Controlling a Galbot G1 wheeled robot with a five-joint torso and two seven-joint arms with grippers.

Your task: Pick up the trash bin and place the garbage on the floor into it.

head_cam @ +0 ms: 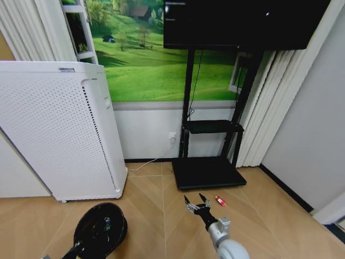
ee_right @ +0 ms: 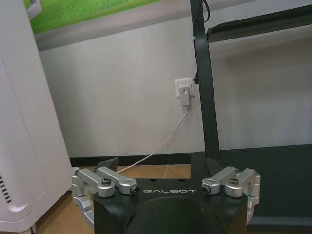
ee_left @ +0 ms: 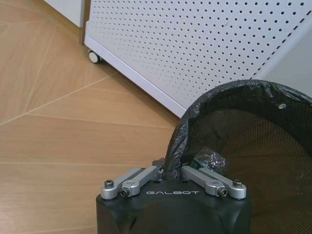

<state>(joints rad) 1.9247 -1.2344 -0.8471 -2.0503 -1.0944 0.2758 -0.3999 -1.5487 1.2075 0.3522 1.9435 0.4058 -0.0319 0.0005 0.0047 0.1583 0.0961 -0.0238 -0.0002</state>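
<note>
The trash bin, a round black mesh basket with a black liner, hangs tilted low over the floor at the lower left. My left gripper is shut on its near rim. A crumpled bit of garbage with green on it lies inside the bin. One small red-and-white piece of garbage lies on the parquet just in front of the TV stand base. My right gripper hovers open a little to the left of that piece, with nothing between its fingers.
The white perforated appliance stands on casters close behind the bin. The black TV stand base sits against the wall, with a cable running to a wall outlet. A grey wall and dark skirting bound the right side.
</note>
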